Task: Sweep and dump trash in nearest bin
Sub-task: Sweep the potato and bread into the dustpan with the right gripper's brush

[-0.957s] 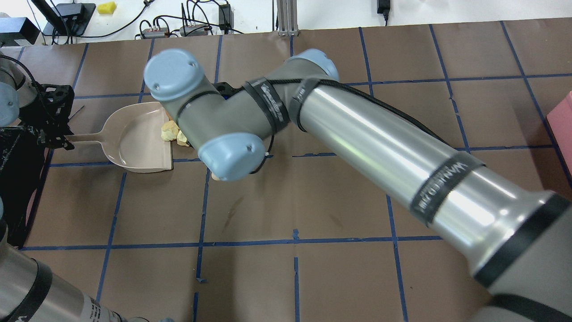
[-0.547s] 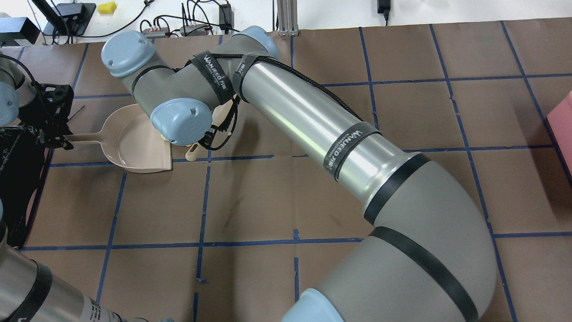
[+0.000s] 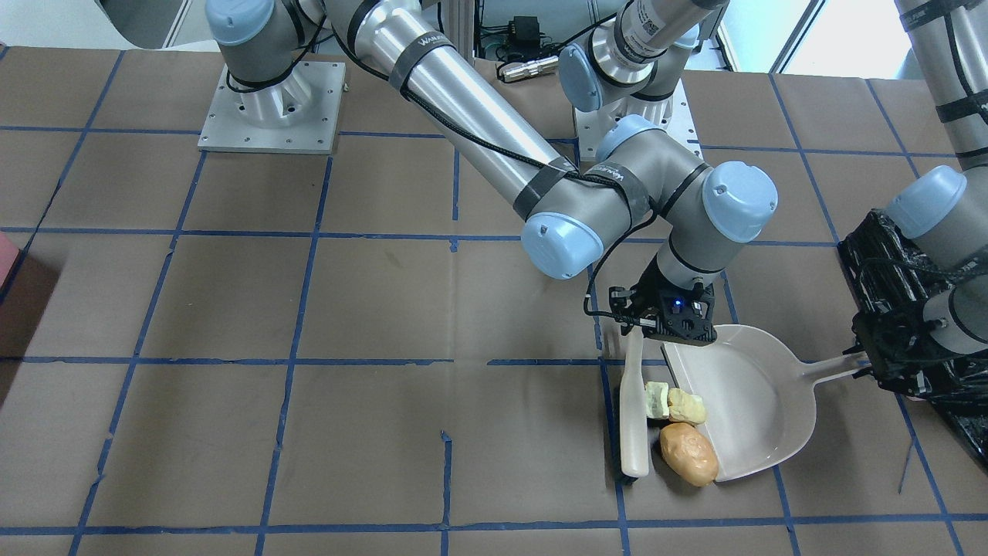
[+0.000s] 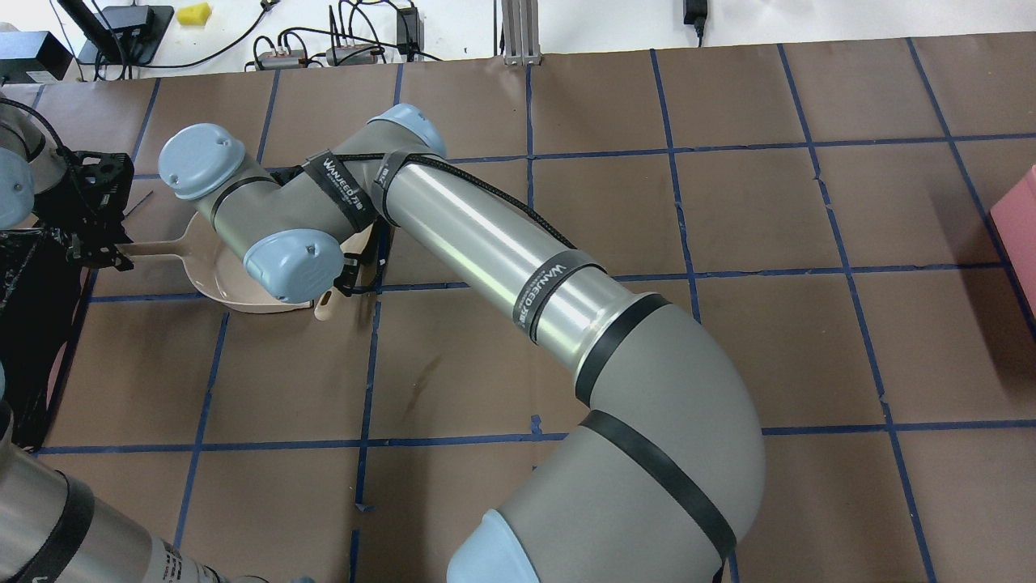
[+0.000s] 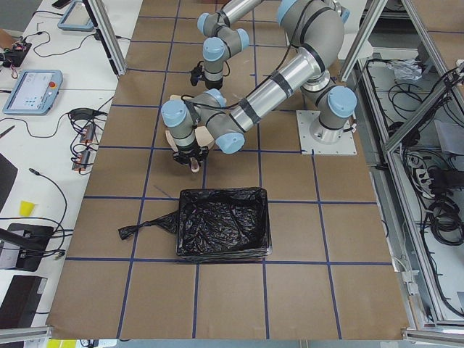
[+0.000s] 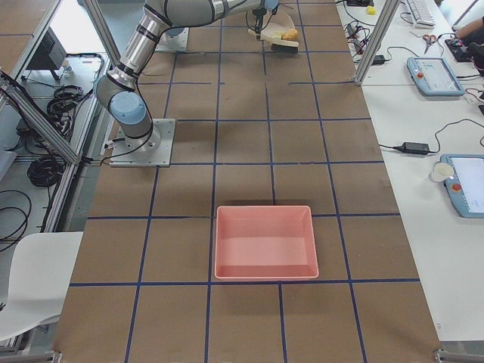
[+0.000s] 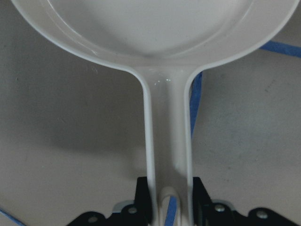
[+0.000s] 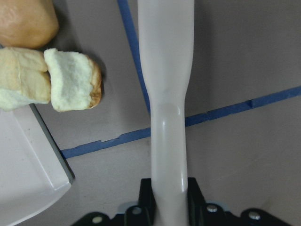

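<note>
At the left edge of the front-facing view a pink tub (image 3: 5, 251) is sitting on the worktop (image 3: 231, 309), well apart from everything else. Right of centre, the right gripper (image 8: 168, 200) is pinching a cream brush (image 3: 634, 417) by its handle between its fingers. Just right of the brush the trash is lying at the dustpan (image 3: 760, 401) mouth: one pale chunk (image 3: 656, 400) on the worktop, the second chunk (image 3: 686, 407) overlapping the lip, and the potato-shaped lump (image 3: 688, 454) touching the lower corner. Further right, the left gripper (image 7: 169, 197) fingers are clamping the dustpan handle. The black-lined bin (image 5: 223, 223) is standing at the right edge. In the overhead view the right arm's wrist is hiding the trash.
</note>
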Tool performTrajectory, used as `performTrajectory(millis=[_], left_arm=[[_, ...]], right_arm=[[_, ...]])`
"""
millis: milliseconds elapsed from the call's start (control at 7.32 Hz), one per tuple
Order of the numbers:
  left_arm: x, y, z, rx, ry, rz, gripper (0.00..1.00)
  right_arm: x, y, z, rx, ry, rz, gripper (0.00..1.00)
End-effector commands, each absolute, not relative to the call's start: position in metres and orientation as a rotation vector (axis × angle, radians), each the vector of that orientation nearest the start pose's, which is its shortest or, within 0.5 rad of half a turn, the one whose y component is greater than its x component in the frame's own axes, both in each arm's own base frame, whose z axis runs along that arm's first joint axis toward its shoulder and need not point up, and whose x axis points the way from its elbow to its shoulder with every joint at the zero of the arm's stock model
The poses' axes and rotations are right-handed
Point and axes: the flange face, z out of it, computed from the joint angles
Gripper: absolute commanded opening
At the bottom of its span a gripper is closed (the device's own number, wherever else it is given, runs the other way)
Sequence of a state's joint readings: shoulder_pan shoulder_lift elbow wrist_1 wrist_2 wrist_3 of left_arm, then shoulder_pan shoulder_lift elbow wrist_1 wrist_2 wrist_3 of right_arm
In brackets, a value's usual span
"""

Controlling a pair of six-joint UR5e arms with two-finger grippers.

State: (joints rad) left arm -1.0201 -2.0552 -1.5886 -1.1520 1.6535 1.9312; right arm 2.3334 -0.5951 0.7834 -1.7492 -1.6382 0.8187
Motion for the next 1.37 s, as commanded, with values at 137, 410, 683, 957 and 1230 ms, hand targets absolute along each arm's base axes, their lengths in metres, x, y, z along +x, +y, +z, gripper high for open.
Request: performTrajectory(millis=[137, 410, 683, 957, 1230], left_arm=[[0.225, -0.605, 0.244, 2.036, 2.453, 0.167, 0.12], [0.224, -0.604, 0.243, 2.035, 2.455, 0.168, 0.12], [0.224, -0.604, 0.242, 2.042, 2.453, 0.164, 0.12], [0.221, -0.599, 0.235, 2.049, 2.469, 0.161, 0.12], [0.221, -0.599, 0.237, 2.043, 2.469, 0.162, 0.12]], right_arm=[[0.691, -0.523, 0.223, -0.462, 3.021, -0.142, 0.00], [0.712, -0.500, 0.230, -0.603, 2.935, -0.145, 0.00], [0.726, -0.477, 0.237, -0.625, 2.927, -0.144, 0.00], [0.713, -0.468, 0.268, -0.615, 2.973, -0.096, 0.00], [0.699, -0.464, 0.286, -0.612, 3.024, -0.070, 0.00]])
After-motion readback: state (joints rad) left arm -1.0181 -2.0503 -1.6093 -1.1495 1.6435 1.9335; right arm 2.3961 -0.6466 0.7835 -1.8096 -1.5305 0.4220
